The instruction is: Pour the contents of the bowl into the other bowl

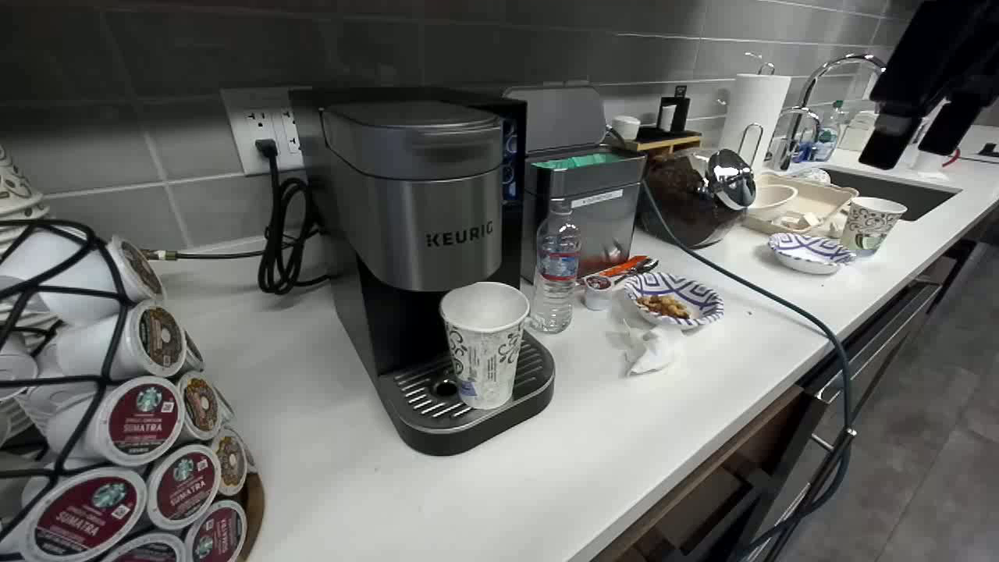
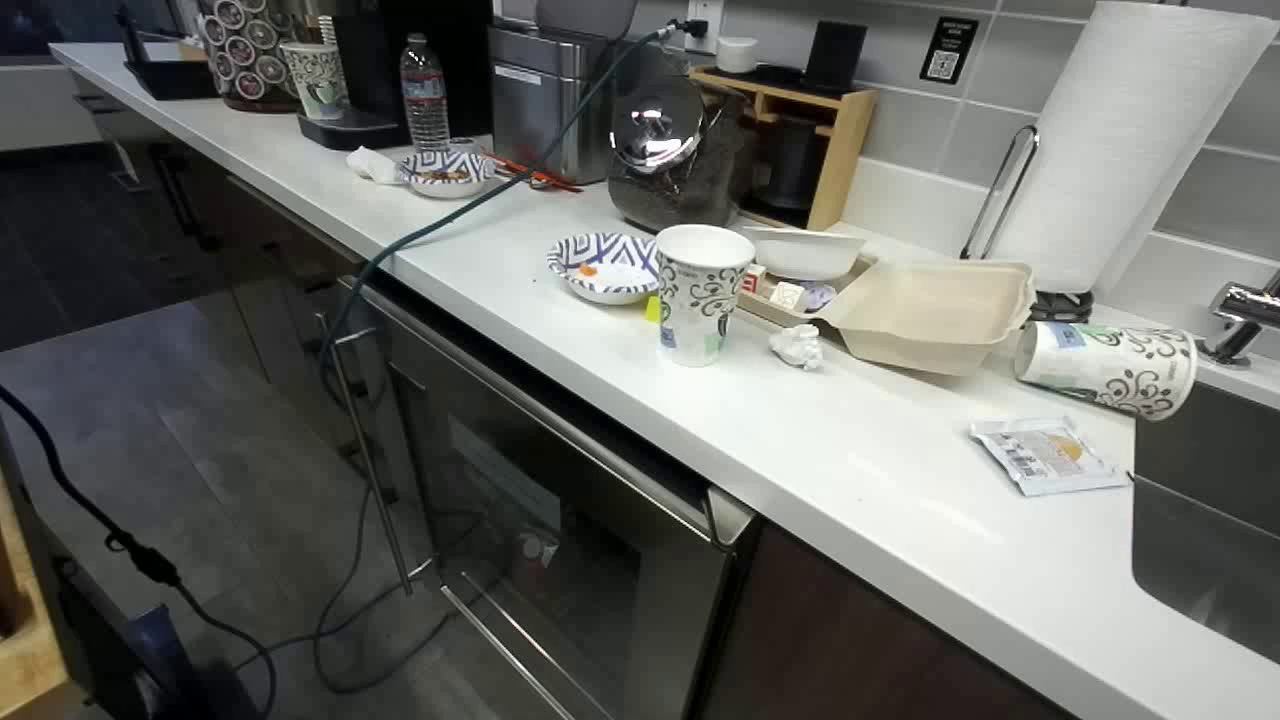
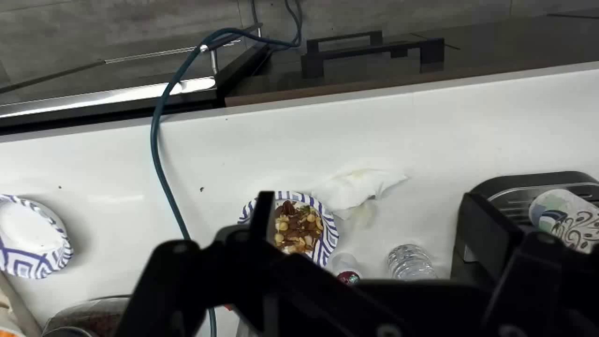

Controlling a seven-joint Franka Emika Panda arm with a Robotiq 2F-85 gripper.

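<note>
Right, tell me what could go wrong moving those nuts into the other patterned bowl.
The cable crosses between the nut bowl and the receiving bowl, so the carry could snag it.
The water bottle stands close to the nut bowl; the open tool might knock it when reaching in.
The receiving bowl is shallow, with a paper cup close beside it, so a hasty pour could scatter nuts or bump the cup.
</note>
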